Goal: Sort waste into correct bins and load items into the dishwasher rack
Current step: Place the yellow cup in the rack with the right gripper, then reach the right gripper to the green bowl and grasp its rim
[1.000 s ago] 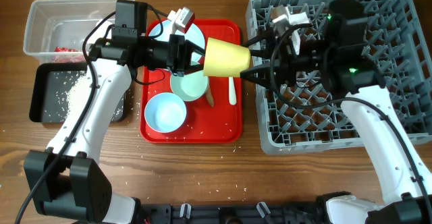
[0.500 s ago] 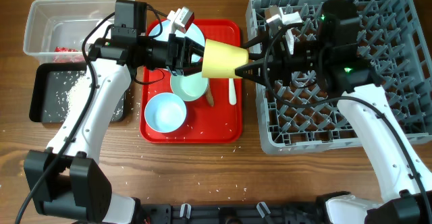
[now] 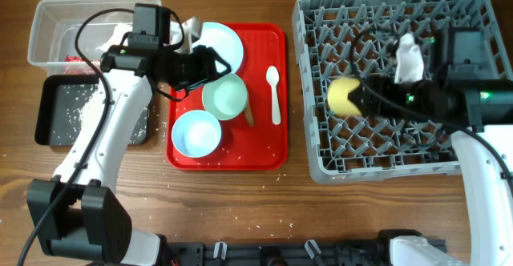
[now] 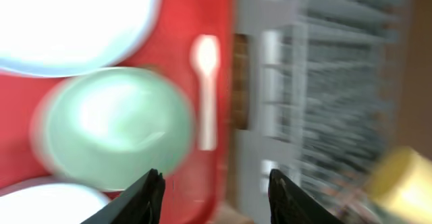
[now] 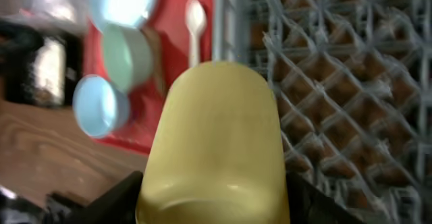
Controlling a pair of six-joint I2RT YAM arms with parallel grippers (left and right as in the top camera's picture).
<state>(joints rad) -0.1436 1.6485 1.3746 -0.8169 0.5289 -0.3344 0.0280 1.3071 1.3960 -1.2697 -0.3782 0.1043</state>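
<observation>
My right gripper (image 3: 362, 98) is shut on the yellow cup (image 3: 343, 95) and holds it over the grey dishwasher rack (image 3: 401, 150). The cup fills the lower middle of the right wrist view (image 5: 216, 136). My left gripper (image 3: 210, 64) is open and empty above the red tray's back left, between the pale blue plate (image 3: 220, 42) and the mint bowl (image 3: 225, 98). Its wrist view is blurred and shows the mint bowl (image 4: 115, 126) and white spoon (image 4: 206, 82) below the open jaws (image 4: 216, 183). A blue bowl (image 3: 196, 133) and the spoon (image 3: 274, 94) lie on the tray.
The flat red tray (image 3: 264, 150) sits in the middle. A brown stick (image 3: 248, 115) lies beside the mint bowl. At left stand the clear tub (image 3: 56, 26) holding a red wrapper (image 3: 74, 59) and the black tray (image 3: 56, 110) with white crumbs.
The left gripper let go of the yellow cup and drew back left. The right gripper took the cup and carried it right, over the rack.
</observation>
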